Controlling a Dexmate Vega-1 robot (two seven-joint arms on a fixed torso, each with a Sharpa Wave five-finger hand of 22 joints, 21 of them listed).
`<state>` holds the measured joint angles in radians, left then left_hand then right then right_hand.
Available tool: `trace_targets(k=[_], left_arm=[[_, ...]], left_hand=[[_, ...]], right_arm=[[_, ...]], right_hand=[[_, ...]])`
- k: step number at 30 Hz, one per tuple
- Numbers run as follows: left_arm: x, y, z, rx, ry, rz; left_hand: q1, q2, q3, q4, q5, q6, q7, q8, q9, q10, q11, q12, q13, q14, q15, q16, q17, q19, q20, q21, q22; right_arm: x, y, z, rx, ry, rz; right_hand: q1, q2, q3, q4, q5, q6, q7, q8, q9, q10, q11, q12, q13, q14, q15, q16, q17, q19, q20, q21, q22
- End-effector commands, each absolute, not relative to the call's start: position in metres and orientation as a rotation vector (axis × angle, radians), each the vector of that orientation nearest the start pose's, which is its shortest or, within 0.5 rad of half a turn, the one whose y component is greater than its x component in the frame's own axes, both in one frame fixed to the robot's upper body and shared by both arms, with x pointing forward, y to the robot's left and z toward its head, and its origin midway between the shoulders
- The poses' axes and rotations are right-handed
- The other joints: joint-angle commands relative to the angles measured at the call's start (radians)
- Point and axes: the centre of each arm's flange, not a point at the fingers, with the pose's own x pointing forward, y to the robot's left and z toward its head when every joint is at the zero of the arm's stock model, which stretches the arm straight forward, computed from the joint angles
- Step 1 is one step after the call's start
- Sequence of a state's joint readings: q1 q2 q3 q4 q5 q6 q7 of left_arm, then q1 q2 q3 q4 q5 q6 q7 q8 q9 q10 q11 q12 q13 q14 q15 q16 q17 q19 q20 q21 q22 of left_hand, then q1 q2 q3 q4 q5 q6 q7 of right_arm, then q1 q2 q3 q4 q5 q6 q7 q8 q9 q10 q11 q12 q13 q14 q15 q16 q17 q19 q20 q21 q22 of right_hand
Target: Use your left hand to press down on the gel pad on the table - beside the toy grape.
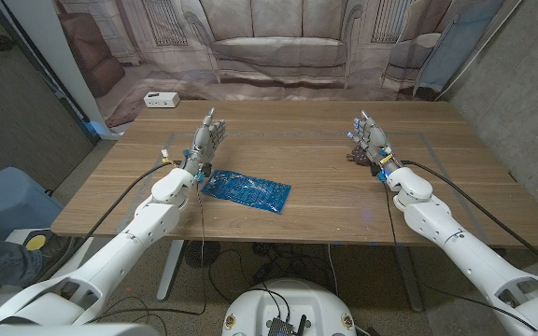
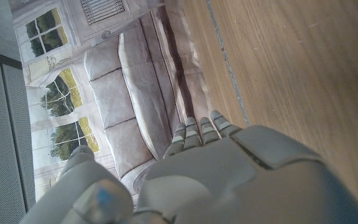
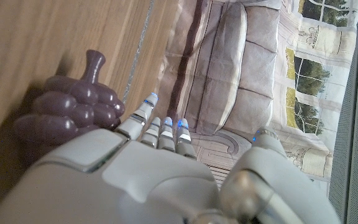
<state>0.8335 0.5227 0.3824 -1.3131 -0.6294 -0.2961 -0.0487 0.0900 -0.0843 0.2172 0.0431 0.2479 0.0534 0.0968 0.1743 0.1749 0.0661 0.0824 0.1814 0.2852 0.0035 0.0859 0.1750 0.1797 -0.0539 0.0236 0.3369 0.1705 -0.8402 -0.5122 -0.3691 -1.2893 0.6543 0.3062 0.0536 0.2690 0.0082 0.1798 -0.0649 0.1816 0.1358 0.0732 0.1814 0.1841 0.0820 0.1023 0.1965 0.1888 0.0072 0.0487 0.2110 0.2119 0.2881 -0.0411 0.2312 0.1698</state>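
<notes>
Gel pad (image 1: 247,189): likely soft, squashy, slippery; best pressed flat at its middle. Left hand (image 1: 205,142) just beyond the pad, fingers extended, holding nothing.

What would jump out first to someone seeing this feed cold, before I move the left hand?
The blue gel pad stands out most, lying on the wooden table toward the robot's left, just in front of the raised left hand, which holds nothing. Next is the purple toy grape just right of the table's middle, right beside the right hand. Behind the table hangs a backdrop printed with a sofa.
</notes>
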Motion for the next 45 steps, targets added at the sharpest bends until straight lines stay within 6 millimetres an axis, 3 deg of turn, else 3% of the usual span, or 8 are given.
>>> trace_targets(k=[1,14,29,45], left_arm=[[0.633,0.281,-0.014,0.037,-0.682,-0.280],[0.620,0.294,-0.015,0.060,-0.695,-0.275],[0.607,0.309,-0.012,0.151,-0.711,-0.269],[0.585,0.318,-0.022,0.124,-0.755,-0.288]], left_hand=[[0.000,-0.008,0.006,-0.002,0.007,0.003,0.007,0.008,0.003,0.005,0.010,0.008,-0.001,0.005,0.008,0.008,0.001,-0.003,-0.001,0.005,0.003],[0.004,-0.006,0.002,-0.004,0.004,0.016,0.007,0.015,0.003,0.025,0.004,0.019,-0.016,0.028,0.004,0.018,0.001,0.021,-0.001,0.001,0.003],[0.013,0.000,-0.001,-0.009,0.000,0.044,0.006,0.022,0.003,0.062,0.004,0.032,-0.037,0.069,0.003,0.028,0.001,0.064,0.005,-0.002,0.004],[0.020,0.002,-0.004,-0.013,-0.003,0.067,0.010,0.027,0.004,0.084,0.007,0.038,-0.050,0.095,0.000,0.031,0.001,0.093,0.010,-0.005,0.004]], right_arm=[[0.645,-0.294,-0.033,0.024,-0.630,0.227],[0.637,-0.297,-0.038,0.034,-0.642,0.221],[0.636,-0.291,-0.035,0.034,-0.649,0.233],[0.630,-0.291,-0.029,0.037,-0.691,0.246]], right_hand=[[0.005,-0.001,0.003,0.002,0.005,0.003,-0.001,0.004,0.005,0.005,0.006,0.008,0.003,0.006,0.003,0.007,0.004,0.014,0.000,0.006,0.002],[-0.003,-0.006,-0.003,0.003,0.005,-0.002,-0.016,0.004,0.005,0.006,0.008,0.007,0.003,0.004,0.003,0.006,0.005,0.014,0.000,0.001,0.002],[-0.006,-0.004,-0.004,0.002,0.006,-0.003,-0.015,0.006,0.004,0.006,0.008,0.006,0.003,0.003,0.005,0.005,0.006,0.013,0.001,-0.004,0.002],[-0.006,-0.001,-0.005,0.001,0.007,-0.001,-0.011,0.008,0.004,0.010,0.011,0.007,0.003,0.004,0.005,0.004,0.006,0.013,0.005,-0.009,0.002]])
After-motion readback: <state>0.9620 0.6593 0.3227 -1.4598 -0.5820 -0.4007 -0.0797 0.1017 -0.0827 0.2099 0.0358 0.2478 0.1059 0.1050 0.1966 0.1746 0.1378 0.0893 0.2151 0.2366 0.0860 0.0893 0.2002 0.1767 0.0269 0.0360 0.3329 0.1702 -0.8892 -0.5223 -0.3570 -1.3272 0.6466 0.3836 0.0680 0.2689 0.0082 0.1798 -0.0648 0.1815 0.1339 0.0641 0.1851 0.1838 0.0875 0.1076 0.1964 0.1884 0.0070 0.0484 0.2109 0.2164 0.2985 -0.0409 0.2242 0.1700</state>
